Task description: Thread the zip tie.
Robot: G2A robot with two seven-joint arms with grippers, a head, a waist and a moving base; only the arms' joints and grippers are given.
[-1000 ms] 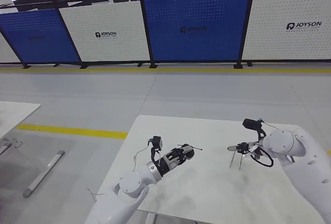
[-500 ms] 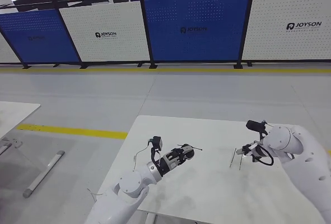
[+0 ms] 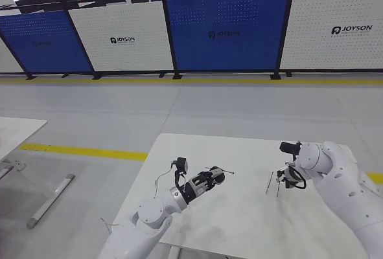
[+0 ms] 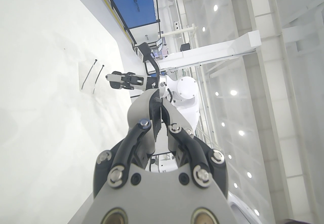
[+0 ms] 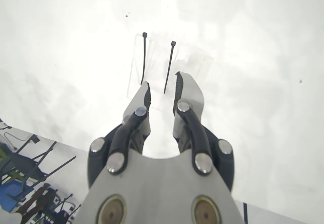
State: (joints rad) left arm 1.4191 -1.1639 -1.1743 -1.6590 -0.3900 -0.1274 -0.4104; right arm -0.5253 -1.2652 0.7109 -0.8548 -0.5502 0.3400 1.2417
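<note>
While left jaws clench a zip tie [image 3: 223,171], right jaws (spread) hover over two ties [image 5: 143,57], with logo-printed panels [image 3: 197,39] behind.

White surface [image 3: 230,213], rounded corner, faint grey smudging. A clear sheet [image 5: 192,62] lies flat on it, about 3 o'clock of centre in the top view. Two black ties rest on the sheet, side by side, near parallel, not touching. The first tie [image 5: 143,57] runs along one sheet edge, the second tie [image 5: 169,68] nearer the sheet's middle. Heads at the same end. In the top view both run roughly 12-to-6. A few dark specks [image 5: 126,16] sit on bare surface beyond the sheet.
</note>
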